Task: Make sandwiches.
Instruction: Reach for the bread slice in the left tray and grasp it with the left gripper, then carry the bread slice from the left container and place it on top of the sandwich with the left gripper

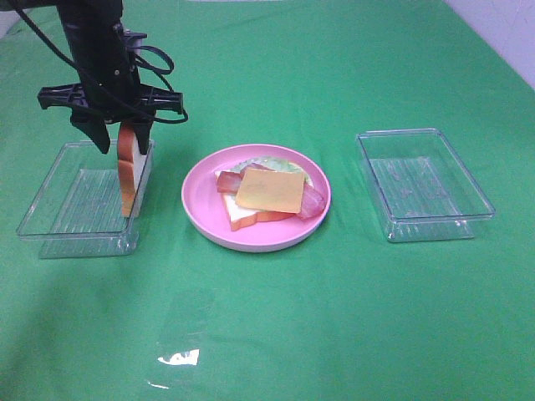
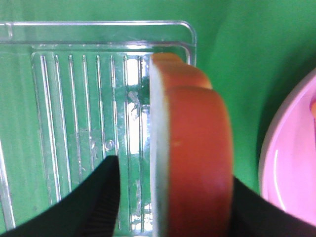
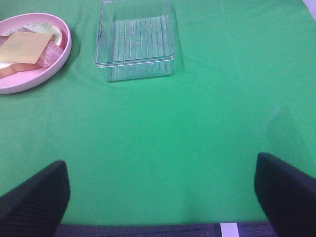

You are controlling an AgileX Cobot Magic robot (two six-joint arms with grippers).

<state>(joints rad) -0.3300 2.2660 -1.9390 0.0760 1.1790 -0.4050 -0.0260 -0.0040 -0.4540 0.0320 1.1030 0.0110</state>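
Observation:
A bread slice [image 1: 128, 171] [image 2: 192, 158] with orange-brown crust stands on edge against the right wall of the left clear tray [image 1: 58, 209] [image 2: 74, 98]. My left gripper [image 1: 123, 144] [image 2: 173, 197] straddles it from above. One finger [image 2: 247, 212] touches the crust, while the other finger [image 2: 98, 197] stands a small gap off the white face. On the pink plate [image 1: 201, 217] [image 3: 54, 69] lies a stack of bread [image 1: 242, 215], lettuce [image 1: 272, 161], bacon [image 1: 311, 200] and a yellow cheese square [image 1: 270, 190] [image 3: 27, 44]. My right gripper [image 3: 160, 197] hangs open over bare cloth.
An empty clear tray [image 1: 422, 184] [image 3: 134, 44] sits to the right of the plate. Green cloth covers the whole table. A shiny patch [image 1: 180, 357] shows on the cloth near the front.

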